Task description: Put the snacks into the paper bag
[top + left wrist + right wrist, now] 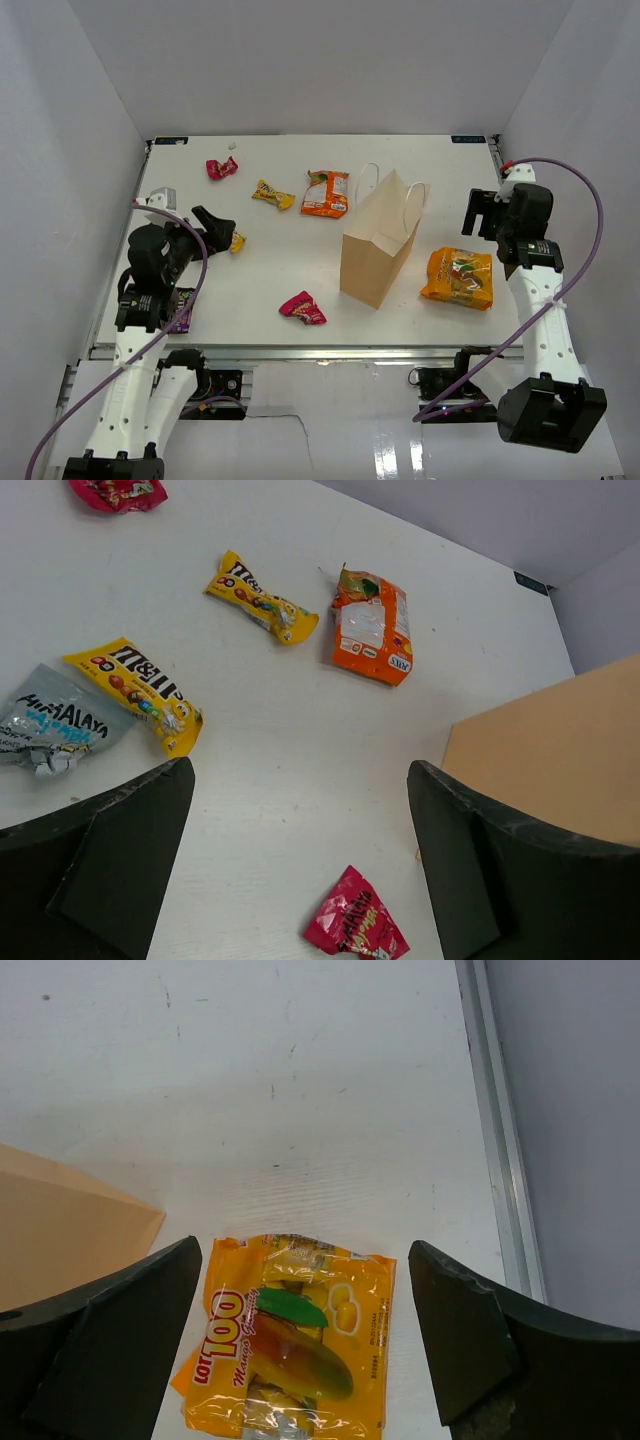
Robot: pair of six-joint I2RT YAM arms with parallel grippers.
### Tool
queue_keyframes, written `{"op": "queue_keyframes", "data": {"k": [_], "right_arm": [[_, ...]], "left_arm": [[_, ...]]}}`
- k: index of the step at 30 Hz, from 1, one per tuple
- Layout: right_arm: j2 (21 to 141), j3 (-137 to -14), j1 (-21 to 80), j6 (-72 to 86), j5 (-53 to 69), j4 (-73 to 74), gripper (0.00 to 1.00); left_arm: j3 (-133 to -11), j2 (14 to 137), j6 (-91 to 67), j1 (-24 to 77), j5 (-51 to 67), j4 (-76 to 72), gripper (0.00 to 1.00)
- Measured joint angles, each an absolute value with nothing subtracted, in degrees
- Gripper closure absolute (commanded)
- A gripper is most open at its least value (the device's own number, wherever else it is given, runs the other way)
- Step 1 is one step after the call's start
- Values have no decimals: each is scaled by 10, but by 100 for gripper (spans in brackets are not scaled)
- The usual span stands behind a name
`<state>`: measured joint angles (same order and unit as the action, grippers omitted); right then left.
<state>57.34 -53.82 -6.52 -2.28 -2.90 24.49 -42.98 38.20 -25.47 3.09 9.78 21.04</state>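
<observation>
The tan paper bag (380, 245) stands upright mid-table with its mouth open; it also shows in the left wrist view (555, 750) and the right wrist view (60, 1230). A big orange mango packet (460, 277) lies flat to its right, below my open, empty right gripper (483, 212) and between its fingers in the right wrist view (290, 1350). My left gripper (215, 228) is open and empty above the table. A yellow packet (140, 692) and a grey packet (50, 730) lie by it. A pink-red packet (356, 928) lies between its fingers.
An orange packet (327, 193), a second yellow packet (272, 194) and another pink-red packet (221, 167) lie at the back left. A purple packet (181, 310) lies partly under my left arm. The table's metal right edge (500, 1130) is close to the mango packet.
</observation>
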Motion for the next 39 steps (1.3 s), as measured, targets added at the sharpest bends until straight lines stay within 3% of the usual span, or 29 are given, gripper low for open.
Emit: {"op": "queue_keyframes", "data": {"k": [5, 10, 16, 25, 34, 39], "right_arm": [[572, -539, -68, -86, 30, 266, 10], [571, -558, -65, -324, 206, 393, 10], [574, -545, -62, -533, 281, 519, 10], [577, -410, -34, -658, 206, 516, 9], [571, -282, 19, -672, 83, 299, 1], [555, -238, 20, -691, 45, 205, 12]], "left_arm": [[-425, 374, -255, 31, 116, 220, 2], [-413, 363, -255, 31, 131, 234, 2], [-411, 349, -256, 31, 136, 257, 2], [-396, 328, -260, 31, 145, 271, 2], [-388, 328, -260, 31, 146, 276, 2], [-388, 329, -260, 31, 147, 279, 2]]}}
